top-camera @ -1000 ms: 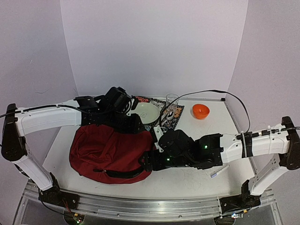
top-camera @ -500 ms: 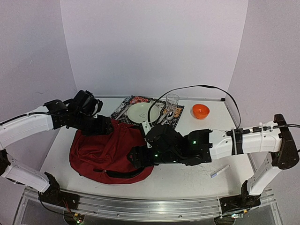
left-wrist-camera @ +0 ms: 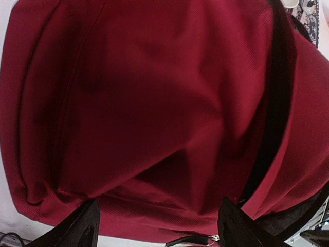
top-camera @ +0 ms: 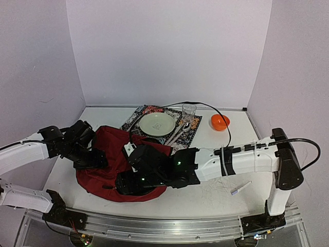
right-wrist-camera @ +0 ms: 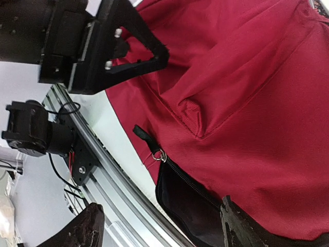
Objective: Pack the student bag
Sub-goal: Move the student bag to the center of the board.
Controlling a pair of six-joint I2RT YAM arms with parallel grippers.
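Observation:
The student bag [top-camera: 110,149], dark red and floppy, lies on the left half of the table. Its black zipper stands open along the near edge, showing a dark inside [right-wrist-camera: 193,203], with the zipper pull [right-wrist-camera: 160,154] at its end. My left gripper [top-camera: 96,159] hangs open over the bag's left side. In the left wrist view red fabric [left-wrist-camera: 154,103] fills the frame and nothing lies between the fingers [left-wrist-camera: 85,229]. My right gripper [top-camera: 123,182] is open just above the zipper opening at the near edge, holding nothing. The right wrist view also shows the left gripper [right-wrist-camera: 128,51].
Behind the bag a patterned placemat [top-camera: 194,135] carries a pale plate [top-camera: 157,123], cutlery [top-camera: 177,134] and a clear glass [top-camera: 189,110]. An orange bowl [top-camera: 220,122] stands at the back right. A white marker [top-camera: 240,188] lies near the right front. The metal rail [top-camera: 164,226] runs along the near edge.
The left gripper has opened, let go of the bag's far side and drawn back to the bag's left. The right arm has slid left along the bag's near edge.

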